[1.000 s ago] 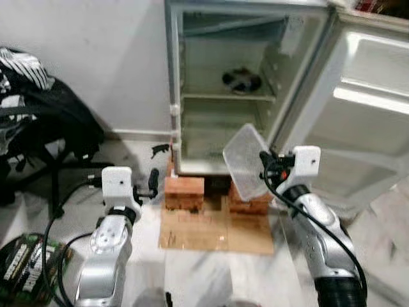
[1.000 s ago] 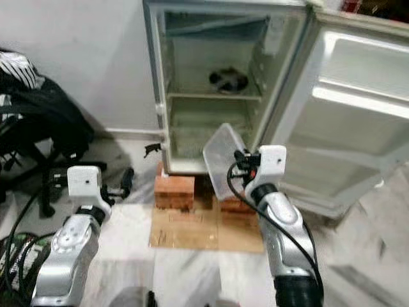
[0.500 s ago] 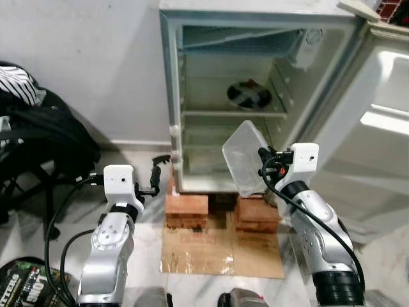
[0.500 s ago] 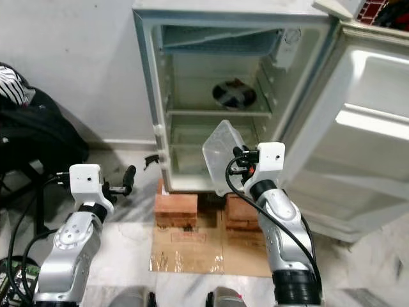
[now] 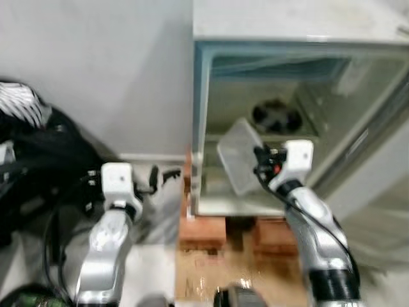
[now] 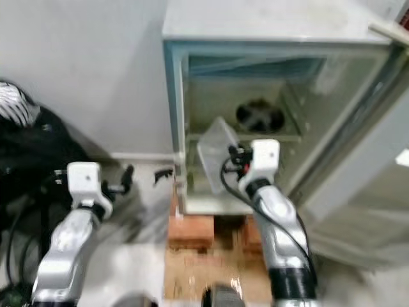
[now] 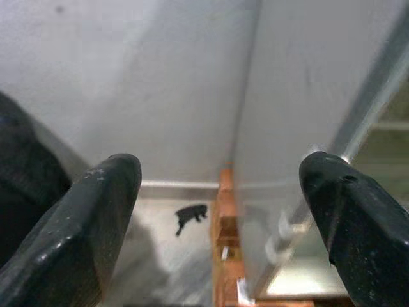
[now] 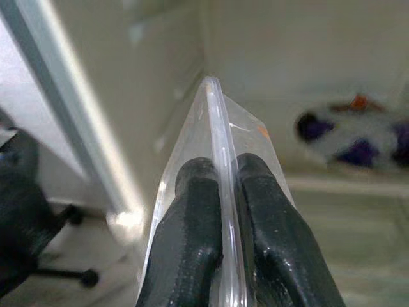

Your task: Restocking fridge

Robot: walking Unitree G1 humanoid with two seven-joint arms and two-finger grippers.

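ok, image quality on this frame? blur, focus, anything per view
Left and right eye views: soft motion blur throughout, fridge edges and bricks smeared. Right wrist view: clear container rim and fingers fairly sharp, the dark plate behind is out of focus. Left wrist view: left gripper fingers fairly sharp up close, wall evenly lit.

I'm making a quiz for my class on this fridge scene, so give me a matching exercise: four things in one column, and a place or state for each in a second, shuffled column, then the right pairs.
Column one:
1. clear plastic container
2. left gripper
3. bricks
4. dark plate

Column two:
A. under the fridge, on the floor
B. open, holding nothing
C. on the shelf inside the fridge
D. pinched by its rim in the right gripper

Right pairs: 1-D, 2-B, 3-A, 4-C
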